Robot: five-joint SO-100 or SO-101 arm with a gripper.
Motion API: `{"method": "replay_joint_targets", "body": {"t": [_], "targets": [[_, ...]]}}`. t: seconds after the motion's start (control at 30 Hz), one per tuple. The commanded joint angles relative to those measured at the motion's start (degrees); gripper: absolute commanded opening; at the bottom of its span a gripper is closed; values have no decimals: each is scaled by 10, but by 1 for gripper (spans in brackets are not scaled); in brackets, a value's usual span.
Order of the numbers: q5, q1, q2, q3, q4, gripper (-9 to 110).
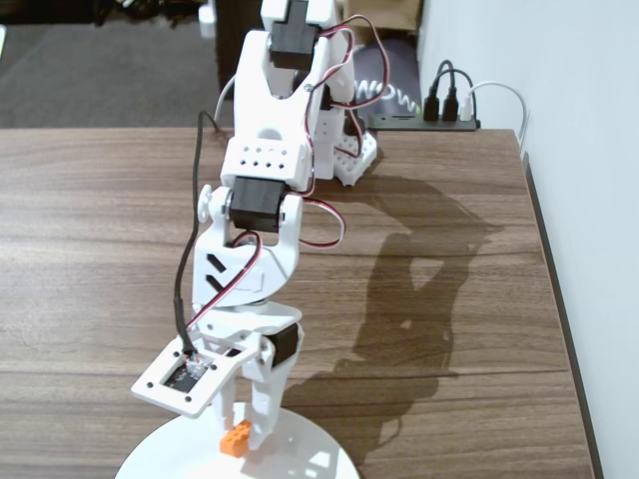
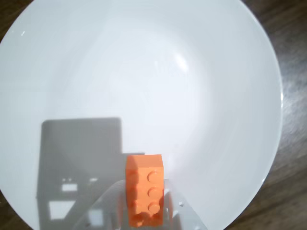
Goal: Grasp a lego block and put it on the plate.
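Note:
The orange lego block sits between the white fingers of my gripper, which is shut on it, studs facing the wrist camera. The white plate fills almost the whole wrist view beneath the block, and the gripper's shadow falls on its lower left part. In the fixed view the gripper hangs over the plate at the table's near edge, with the lego block just above the plate's surface. The fixed view's bottom edge cuts off most of the plate.
The arm's base stands at the back of the brown wooden table. Behind it lies a black power strip with plugs and cables. The table's right edge runs close to a white wall.

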Motion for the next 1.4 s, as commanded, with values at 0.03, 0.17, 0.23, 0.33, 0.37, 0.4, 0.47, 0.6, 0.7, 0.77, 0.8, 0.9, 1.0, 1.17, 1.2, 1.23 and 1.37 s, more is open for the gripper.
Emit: {"method": "replay_joint_targets", "body": {"t": [0.03, 0.17, 0.23, 0.33, 0.37, 0.4, 0.47, 0.6, 0.7, 0.77, 0.8, 0.9, 1.0, 1.17, 1.2, 1.23, 1.37], "targets": [[13, -6, 4, -26, 7, 12], [14, -6, 4, -26, 9, 13], [12, -6, 5, -26, 10, 14], [10, -4, 13, -26, 17, 14], [10, -4, 18, -26, 22, 14], [10, -4, 26, -26, 33, 14], [12, -4, 52, -25, 64, 14], [14, -11, 116, 4, 103, 14], [13, -19, 170, 54, 108, 14], [11, -25, 207, 91, 112, 13], [11, -28, 224, 108, 116, 13], [17, -38, 282, 158, 132, 7], [28, -46, 336, 206, 145, 1], [70, -57, 432, 301, 149, 1], [84, -61, 453, 321, 148, 1], [99, -65, 473, 339, 148, 1], [165, -77, 559, 410, 149, 1]]}}
